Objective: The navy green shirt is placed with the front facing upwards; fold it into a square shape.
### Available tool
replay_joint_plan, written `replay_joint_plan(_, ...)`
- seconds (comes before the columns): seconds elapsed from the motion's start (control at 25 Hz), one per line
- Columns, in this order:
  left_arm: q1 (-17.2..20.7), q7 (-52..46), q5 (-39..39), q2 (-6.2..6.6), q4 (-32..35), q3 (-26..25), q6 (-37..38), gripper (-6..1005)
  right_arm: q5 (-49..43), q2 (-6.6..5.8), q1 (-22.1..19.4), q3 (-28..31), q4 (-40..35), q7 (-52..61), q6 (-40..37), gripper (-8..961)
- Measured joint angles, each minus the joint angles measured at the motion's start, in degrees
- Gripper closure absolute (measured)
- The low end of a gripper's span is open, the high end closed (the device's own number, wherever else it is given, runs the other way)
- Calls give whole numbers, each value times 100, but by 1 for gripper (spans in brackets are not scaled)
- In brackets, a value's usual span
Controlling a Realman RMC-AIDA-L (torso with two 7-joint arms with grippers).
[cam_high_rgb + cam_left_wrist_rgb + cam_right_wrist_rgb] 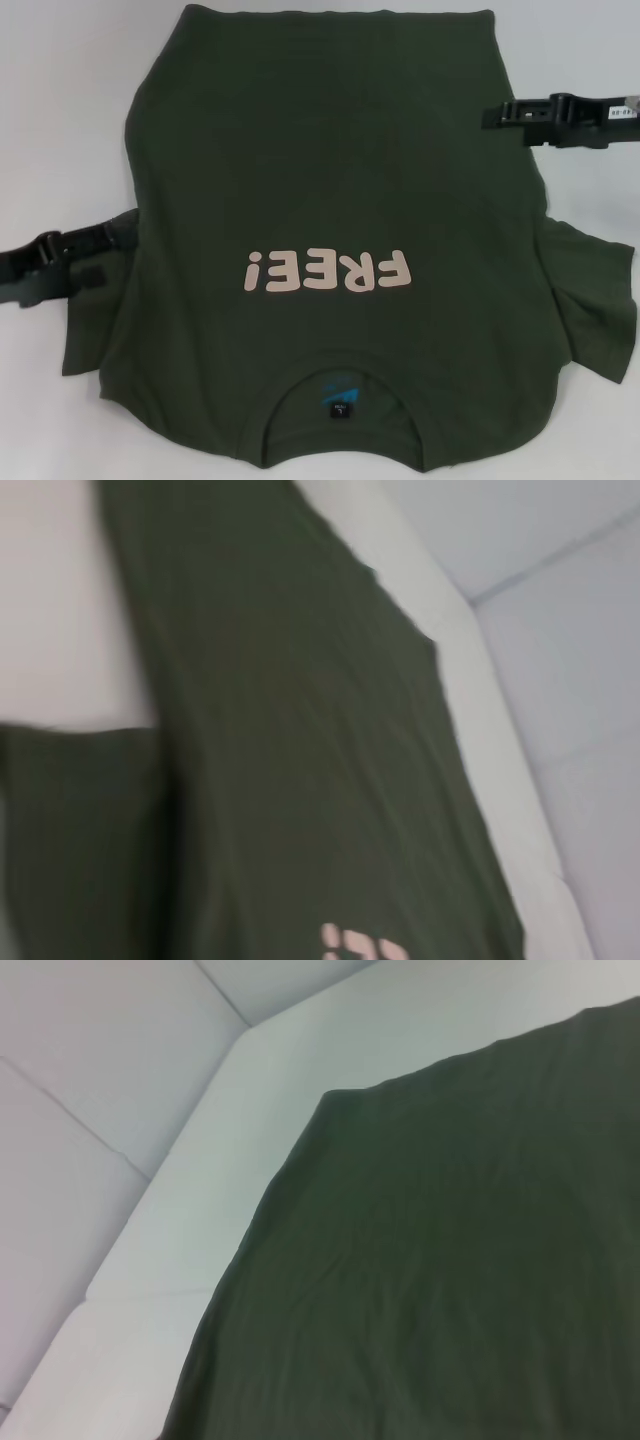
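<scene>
Shirt [320, 200] flat on surface [60, 90]; left gripper [112, 235] and right gripper [490, 115], finger states indiscernible, should pinch edges symmetrically before folding.

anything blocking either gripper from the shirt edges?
Nothing visible. The left gripper is at the navy green shirt's left edge beside the sleeve; the right gripper sits at its right edge near the hem. Only bare white table surrounds the shirt.

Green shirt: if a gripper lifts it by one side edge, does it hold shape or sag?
Likely sags: the shirt lies limp and flat on the white table, with soft wrinkles. The loose sleeve is already rumpled, so it would probably drag or fold over. Probably light, thin cloth.
</scene>
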Motion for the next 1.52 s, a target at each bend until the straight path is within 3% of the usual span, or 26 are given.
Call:
replay_joint_plan(0.08, -9, -34, 124, 18, -183, -62, -169, 65, 11, -139, 124, 0, 260, 16, 0, 13)
replay_joint_plan(0.16, -9, -39, 143, 23, -272, -94, -293, 65, 25, -185, 177, 0, 373, 23, 23, 12)
replay_joint_plan(0.6, 61, 262, 207, 22, -533, -302, -1129, 66, 50, -167, 154, -1, 401, 38, 62, 12)
replay_joint_plan(1.52, 26, 601, 260, 28, -1004, -297, -1804, 66, 50, -190, 92, 114, 406, 48, 65, 13)
